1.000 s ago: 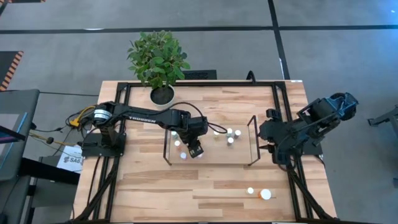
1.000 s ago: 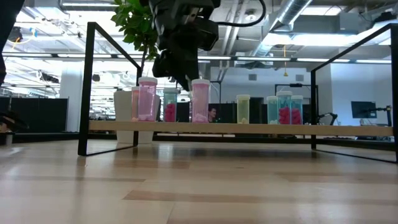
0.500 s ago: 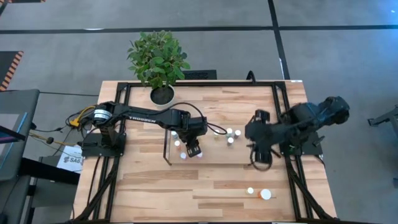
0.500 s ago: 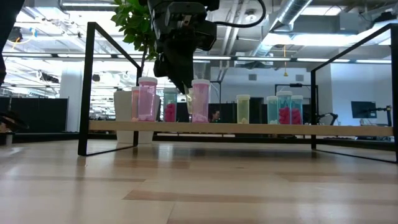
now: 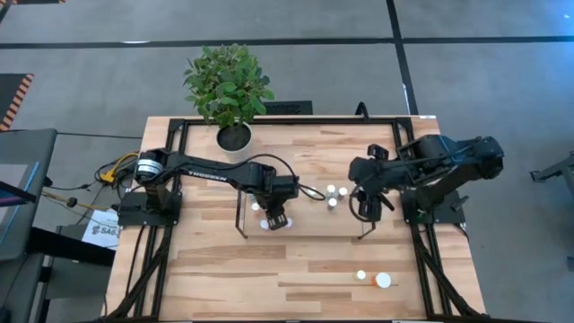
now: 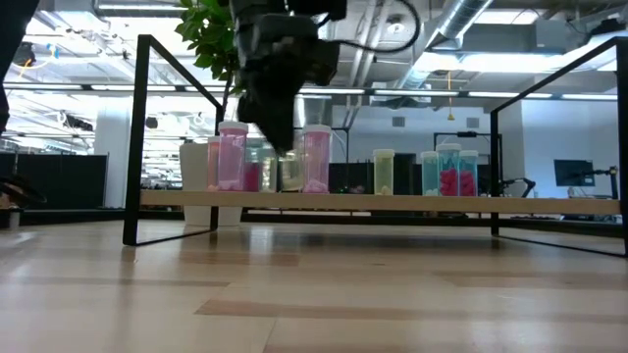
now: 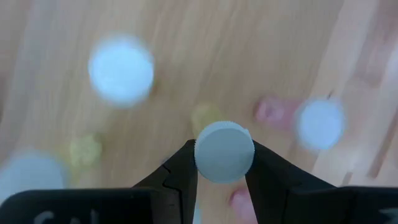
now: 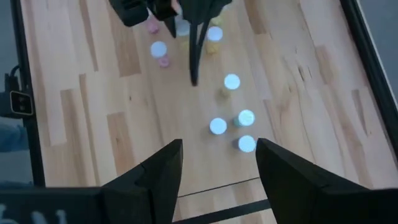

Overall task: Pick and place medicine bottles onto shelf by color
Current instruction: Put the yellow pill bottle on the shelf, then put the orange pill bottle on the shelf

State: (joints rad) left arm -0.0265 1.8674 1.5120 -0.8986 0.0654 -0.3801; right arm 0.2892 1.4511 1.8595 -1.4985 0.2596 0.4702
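The left gripper [image 5: 274, 215] is positioned over the left half of the shelf [image 6: 392, 202], which sits mid-bench. In the left wrist view its fingers [image 7: 177, 171] are closed against both sides of a white bottle cap [image 7: 224, 152] (the colour of the body below the cap cannot be determined). In the low view the gripper hangs between two pink bottles [image 6: 233, 157] standing on the shelf's left end.

Other medicine bottles on the shelf, as the low view shows them:
- a pale yellow bottle [image 6: 384, 171] near the centre;
- a group of teal bottles [image 6: 448, 170] toward the right, with pink contents visible.

The right gripper [image 5: 369, 206] is above the right end of the shelf, close to the black wire end frame [image 5: 364, 202]. The right wrist view shows its fingers [image 8: 163, 171] spread wide apart, holding nothing, with several white caps on the shelf beyond them.

Two further bottles stand off the shelf near the front right of the bench: a small one [image 5: 361, 275] and, just beside it, a wider white-orange one [image 5: 384, 281].

A potted plant [image 5: 228, 88] stands at the rear left of the bench.
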